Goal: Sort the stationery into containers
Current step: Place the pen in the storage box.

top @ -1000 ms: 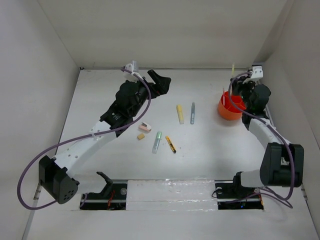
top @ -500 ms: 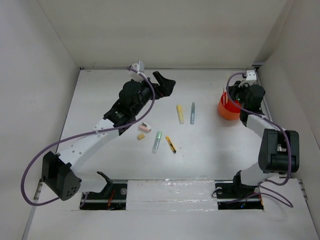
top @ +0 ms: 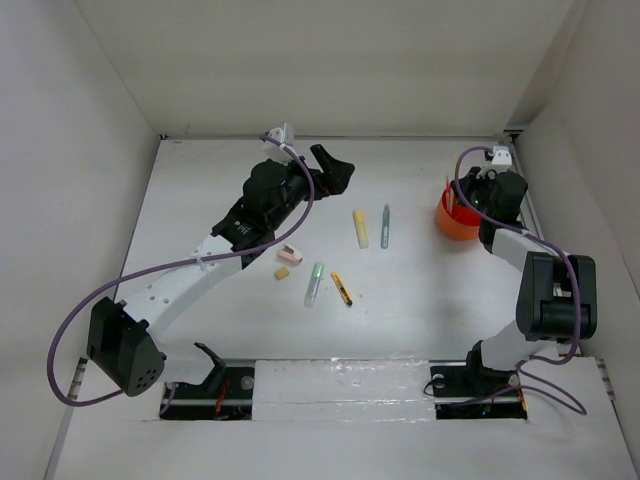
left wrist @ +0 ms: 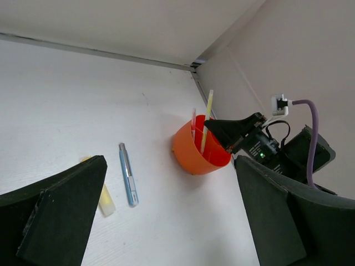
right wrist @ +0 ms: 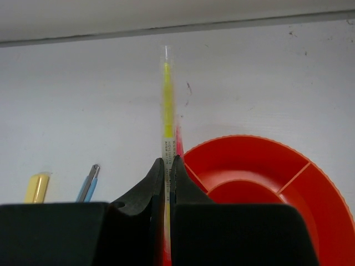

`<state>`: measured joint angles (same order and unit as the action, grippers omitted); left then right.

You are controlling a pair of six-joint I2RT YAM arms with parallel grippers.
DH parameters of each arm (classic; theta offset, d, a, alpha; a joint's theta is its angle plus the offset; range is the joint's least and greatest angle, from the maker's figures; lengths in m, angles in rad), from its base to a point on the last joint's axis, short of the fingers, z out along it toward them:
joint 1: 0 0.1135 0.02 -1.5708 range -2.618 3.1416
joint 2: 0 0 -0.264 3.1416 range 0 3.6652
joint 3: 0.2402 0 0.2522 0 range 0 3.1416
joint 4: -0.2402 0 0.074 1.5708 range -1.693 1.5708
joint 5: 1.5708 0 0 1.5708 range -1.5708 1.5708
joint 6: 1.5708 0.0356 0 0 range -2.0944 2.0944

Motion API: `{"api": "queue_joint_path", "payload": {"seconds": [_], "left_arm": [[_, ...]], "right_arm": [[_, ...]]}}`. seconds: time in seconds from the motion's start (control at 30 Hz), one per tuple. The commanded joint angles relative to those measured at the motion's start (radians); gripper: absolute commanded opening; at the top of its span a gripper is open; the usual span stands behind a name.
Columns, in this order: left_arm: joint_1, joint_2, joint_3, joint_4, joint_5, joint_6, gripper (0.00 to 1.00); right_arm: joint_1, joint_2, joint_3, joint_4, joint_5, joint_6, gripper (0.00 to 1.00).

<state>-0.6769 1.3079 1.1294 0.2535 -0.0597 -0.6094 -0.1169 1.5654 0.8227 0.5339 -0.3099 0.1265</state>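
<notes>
The orange pot (top: pixel 455 220) stands at the far right of the table, its dividers showing in the right wrist view (right wrist: pixel 266 177). My right gripper (top: pixel 477 193) is beside its rim, shut (right wrist: pixel 167 163) on a thin yellow pen (right wrist: pixel 166 94). That pen (left wrist: pixel 207 117) stands upright with its lower end inside the pot (left wrist: pixel 194 155), next to a red pen (left wrist: pixel 193 119). My left gripper (top: pixel 335 168) hangs open and empty (left wrist: pixel 172 221) over the far middle. A yellow marker (top: pixel 360 228) and a grey-blue pen (top: pixel 385 226) lie mid-table.
A pale green marker (top: pixel 314 284), a short yellow-black pen (top: pixel 342 289), a pink eraser (top: pixel 290 255) and a tan eraser (top: pixel 282 273) lie under the left arm's reach. White walls close in the table at back, left and right.
My right gripper has lowered over the pot and brought the yellow pen down into it. The left gripper has drifted a little to the right, still open.
</notes>
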Motion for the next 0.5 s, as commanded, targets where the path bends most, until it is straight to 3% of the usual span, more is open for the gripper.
{"api": "queue_joint_path", "payload": {"seconds": [0.0,0.13,0.33,0.47], "left_arm": [[-0.001,-0.006,0.010,0.053,0.012,0.008,1.00],[-0.001,-0.006,0.010,0.053,0.012,0.008,1.00],[-0.001,-0.006,0.010,0.053,0.012,0.008,1.00],[-0.001,0.004,0.010,0.053,0.003,0.008,1.00]], "right_arm": [[-0.012,-0.027,-0.006,-0.011,0.009,0.015,0.02],[-0.012,-0.047,-0.017,-0.038,0.031,0.015,0.08],[-0.012,-0.067,-0.027,-0.061,0.040,0.024,0.25],[-0.012,-0.099,-0.048,-0.061,0.054,0.024,0.41]]}}
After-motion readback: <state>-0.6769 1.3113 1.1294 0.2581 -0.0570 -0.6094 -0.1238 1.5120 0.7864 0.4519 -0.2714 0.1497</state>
